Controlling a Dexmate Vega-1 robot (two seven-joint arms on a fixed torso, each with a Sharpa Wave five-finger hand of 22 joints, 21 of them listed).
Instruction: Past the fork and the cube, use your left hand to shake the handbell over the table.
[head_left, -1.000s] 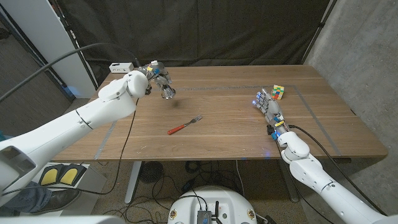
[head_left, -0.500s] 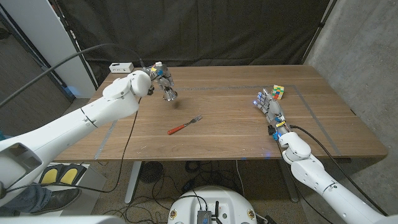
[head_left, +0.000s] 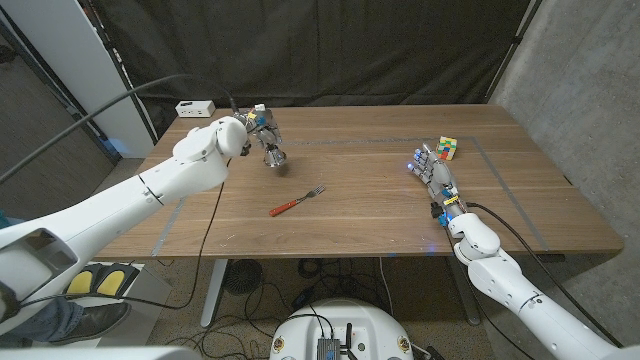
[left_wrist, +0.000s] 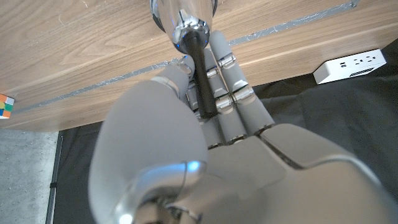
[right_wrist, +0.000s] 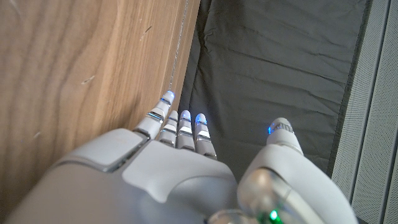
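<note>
Both hands were in view: left hand (head_left: 258, 128) gripped handbell (head_left: 274, 155) by its black handle (left_wrist: 200, 74), held above the table (head_left: 380, 215) at far-left, beyond fork (head_left: 297, 203); cube (head_left: 446, 148) sat far right. Right hand (head_left: 433, 176) idle w/ fingers extended, holding nothing. Best shake, I'd judge: short wrist flicks, firm grip, bell kept off the wood.
</note>
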